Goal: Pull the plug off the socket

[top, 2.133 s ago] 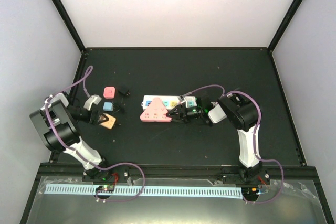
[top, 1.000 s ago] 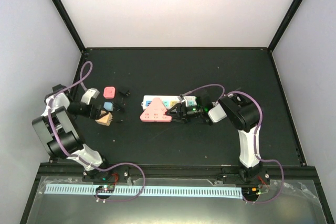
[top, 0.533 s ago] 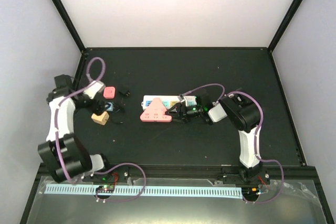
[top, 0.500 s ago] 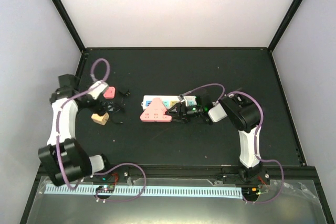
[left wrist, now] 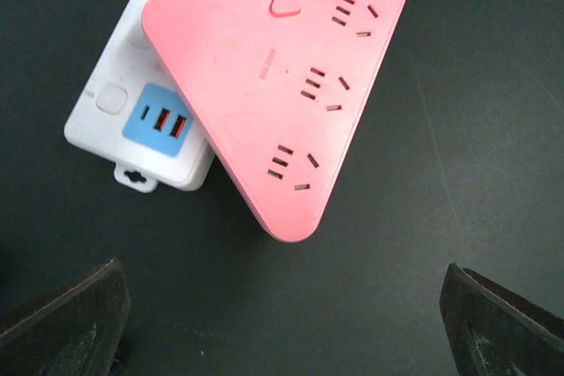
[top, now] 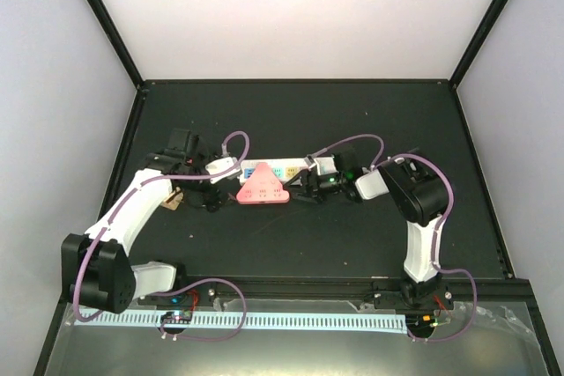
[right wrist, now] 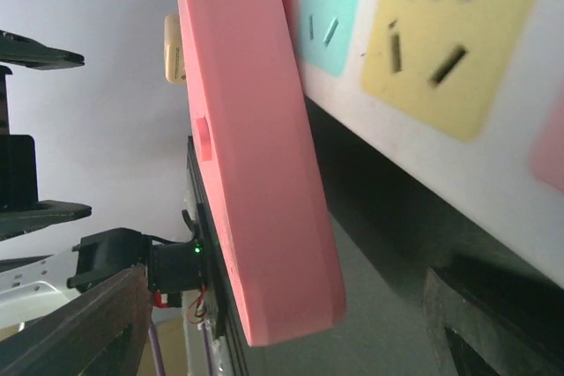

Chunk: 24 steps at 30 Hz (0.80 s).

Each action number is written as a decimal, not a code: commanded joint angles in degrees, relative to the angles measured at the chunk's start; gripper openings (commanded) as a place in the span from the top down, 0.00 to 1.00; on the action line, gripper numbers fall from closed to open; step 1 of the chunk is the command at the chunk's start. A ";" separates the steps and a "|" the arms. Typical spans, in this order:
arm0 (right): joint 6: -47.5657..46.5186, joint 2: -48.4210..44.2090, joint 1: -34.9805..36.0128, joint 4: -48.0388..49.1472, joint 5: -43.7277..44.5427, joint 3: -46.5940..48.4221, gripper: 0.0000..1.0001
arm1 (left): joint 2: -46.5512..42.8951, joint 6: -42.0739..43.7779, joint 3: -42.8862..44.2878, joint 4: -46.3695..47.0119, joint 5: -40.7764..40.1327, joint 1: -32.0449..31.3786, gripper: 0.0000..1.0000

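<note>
The socket is a long white power strip (top: 284,169) with coloured outlet faces, lying mid-table. A pink triangular plug adapter (top: 261,189) sits plugged onto its left part. My left gripper (top: 218,195) is open and empty just left of the triangle. In the left wrist view the triangle (left wrist: 282,85) and the strip's blue outlet end (left wrist: 141,121) lie ahead of the spread fingers (left wrist: 62,323). My right gripper (top: 301,191) is open at the triangle's right corner, beside the strip. The right wrist view shows the triangle edge-on (right wrist: 251,147), raised over the strip (right wrist: 423,68).
A small tan adapter (top: 173,201) lies left of the strip, partly under my left forearm; it also shows in the right wrist view (right wrist: 174,50). Purple cables loop over both arms. The black table's raised rim (top: 291,83) bounds the back.
My left arm has swung from the small adapters at the far left across to the pink triangle's left corner. The right gripper has stayed by the triangle's right corner.
</note>
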 commanded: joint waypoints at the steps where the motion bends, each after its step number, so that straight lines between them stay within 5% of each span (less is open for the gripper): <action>1: -11.15 1.50 -3.55 -16.13 6.18 -0.02 0.12 | -0.16 -2.03 1.06 3.76 -2.91 -2.50 0.01; 14: -27.23 -7.74 -3.87 -30.98 -0.39 0.94 0.19 | 0.39 -2.22 0.08 5.47 -7.88 -6.11 0.01; 24: -39.30 -17.33 -3.99 -42.13 4.38 10.51 0.42 | 2.02 -5.04 -1.14 6.99 -7.48 -10.06 0.01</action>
